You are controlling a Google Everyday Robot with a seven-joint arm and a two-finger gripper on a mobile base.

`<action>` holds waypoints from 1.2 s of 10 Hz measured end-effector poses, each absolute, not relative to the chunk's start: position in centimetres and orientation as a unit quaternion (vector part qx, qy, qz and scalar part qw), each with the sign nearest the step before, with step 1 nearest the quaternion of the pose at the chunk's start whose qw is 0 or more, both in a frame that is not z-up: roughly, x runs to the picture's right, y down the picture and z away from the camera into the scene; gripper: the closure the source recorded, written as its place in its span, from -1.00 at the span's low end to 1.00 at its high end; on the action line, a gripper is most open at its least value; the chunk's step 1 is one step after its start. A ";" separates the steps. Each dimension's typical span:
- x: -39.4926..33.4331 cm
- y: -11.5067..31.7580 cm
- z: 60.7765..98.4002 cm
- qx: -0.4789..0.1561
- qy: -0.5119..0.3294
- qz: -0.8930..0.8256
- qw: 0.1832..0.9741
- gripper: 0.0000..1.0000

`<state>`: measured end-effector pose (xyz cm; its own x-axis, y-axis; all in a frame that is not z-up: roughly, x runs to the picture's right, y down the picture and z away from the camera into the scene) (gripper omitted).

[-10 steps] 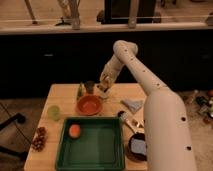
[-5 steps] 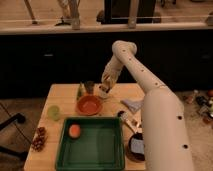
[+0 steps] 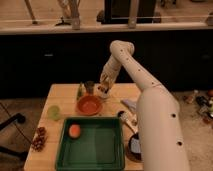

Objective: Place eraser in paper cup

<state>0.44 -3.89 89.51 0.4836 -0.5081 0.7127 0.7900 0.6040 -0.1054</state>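
My gripper (image 3: pixel 104 87) hangs at the back of the wooden table (image 3: pixel 62 95), just right of a small dark cup (image 3: pixel 89 86) and behind a red-orange bowl (image 3: pixel 89 105). The arm reaches it from the lower right, over the table. A pale shape sits right under the gripper. I cannot tell whether that is the paper cup. The eraser does not show; it may be hidden in or behind the gripper.
A green tray (image 3: pixel 92 150) with an orange fruit (image 3: pixel 74 130) fills the table's front. A translucent pale green cup (image 3: pixel 53 112) stands at left, grapes (image 3: pixel 39 139) at the left edge. A blue-grey cloth (image 3: pixel 128 104), a utensil (image 3: pixel 126 120) and a dark plate (image 3: pixel 133 146) lie at right.
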 end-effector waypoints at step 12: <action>-0.4 -3.2 90.5 -0.234 -0.330 -0.387 0.828 0.48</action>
